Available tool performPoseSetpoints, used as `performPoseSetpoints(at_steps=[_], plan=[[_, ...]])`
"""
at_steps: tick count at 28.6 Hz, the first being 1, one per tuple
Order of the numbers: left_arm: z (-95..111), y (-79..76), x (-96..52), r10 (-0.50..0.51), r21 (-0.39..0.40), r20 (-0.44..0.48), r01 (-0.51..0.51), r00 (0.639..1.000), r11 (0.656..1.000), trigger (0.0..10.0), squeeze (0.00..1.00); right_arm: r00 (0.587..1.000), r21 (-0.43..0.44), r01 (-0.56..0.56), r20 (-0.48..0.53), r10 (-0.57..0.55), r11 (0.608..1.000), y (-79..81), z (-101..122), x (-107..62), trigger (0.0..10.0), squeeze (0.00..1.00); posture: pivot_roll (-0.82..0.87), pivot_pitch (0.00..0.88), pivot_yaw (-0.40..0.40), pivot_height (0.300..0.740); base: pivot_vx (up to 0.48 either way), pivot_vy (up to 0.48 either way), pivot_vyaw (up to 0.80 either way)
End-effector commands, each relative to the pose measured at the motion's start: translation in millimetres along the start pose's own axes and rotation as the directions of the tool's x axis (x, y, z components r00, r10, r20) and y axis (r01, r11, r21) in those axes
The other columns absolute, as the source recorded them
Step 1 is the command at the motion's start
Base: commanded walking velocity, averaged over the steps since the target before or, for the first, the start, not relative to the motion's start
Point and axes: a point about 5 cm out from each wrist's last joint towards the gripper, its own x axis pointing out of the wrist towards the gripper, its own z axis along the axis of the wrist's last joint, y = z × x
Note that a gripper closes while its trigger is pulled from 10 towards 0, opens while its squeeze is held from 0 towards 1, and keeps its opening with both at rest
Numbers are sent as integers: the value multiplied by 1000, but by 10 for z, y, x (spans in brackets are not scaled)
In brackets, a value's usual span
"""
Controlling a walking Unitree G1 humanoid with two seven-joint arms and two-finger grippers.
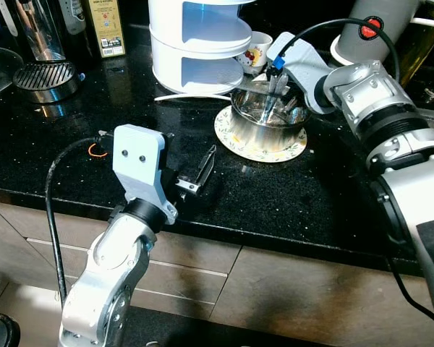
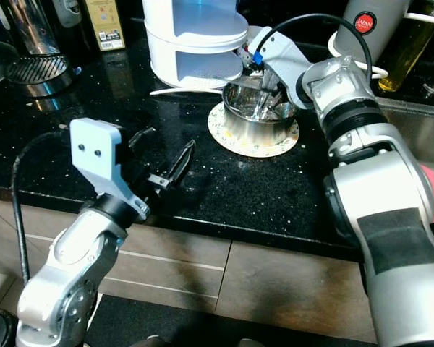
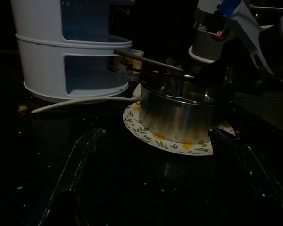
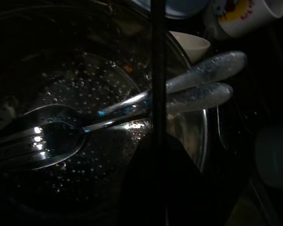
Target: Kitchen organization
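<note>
Leaf-patterned plate (image 1: pixel 252 148), speckled black counter (image 1: pixel 72 137)

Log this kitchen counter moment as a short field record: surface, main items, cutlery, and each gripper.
surface: black speckled stone counter
pot: round shiny steel pot standing on a floral-rimmed round plate
cutlery: steel fork and spoon lying in the pot, handles over its rim
behind: white tiered plastic container
right gripper: reaching down into the pot
left gripper: open, low over the counter near its front edge, holding nothing

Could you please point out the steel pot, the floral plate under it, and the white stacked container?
steel pot (image 1: pixel 264 123), left eye view, front wall.
floral plate (image 1: pixel 254 150), left eye view, bare front rim.
white stacked container (image 1: pixel 195 69), left eye view, lower tier wall.
</note>
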Motion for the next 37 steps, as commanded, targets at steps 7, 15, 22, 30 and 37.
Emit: performPoseSetpoints(at_steps=[7,15,22,30,37], plan=[[40,-34,4,-10,-16,9,10,1000,1000,10000,0,988,44,-134,84,130,990,48,63,-22,0,0,35,46,-92,740,0,0,0],[62,-27,12,-4,-20,17,4,1000,1000,10000,0,940,140,-242,279,196,960,-2,224,-137,0,0,35,46,-92,740,0,0,0],[100,-23,22,-3,-23,29,4,1000,1000,10000,0,857,331,-323,499,126,887,-173,258,-306,902,0,39,52,-82,740,0,0,0],[113,-67,31,-20,-33,31,21,999,999,10000,0,798,483,-354,602,-10,801,-319,105,-399,10000,0,39,58,-69,740,0,0,0],[128,-88,48,-41,-42,33,43,999,998,10000,0,798,562,-328,595,-96,759,-373,-46,-416,10000,0,32,58,-54,740,0,0,-590]])
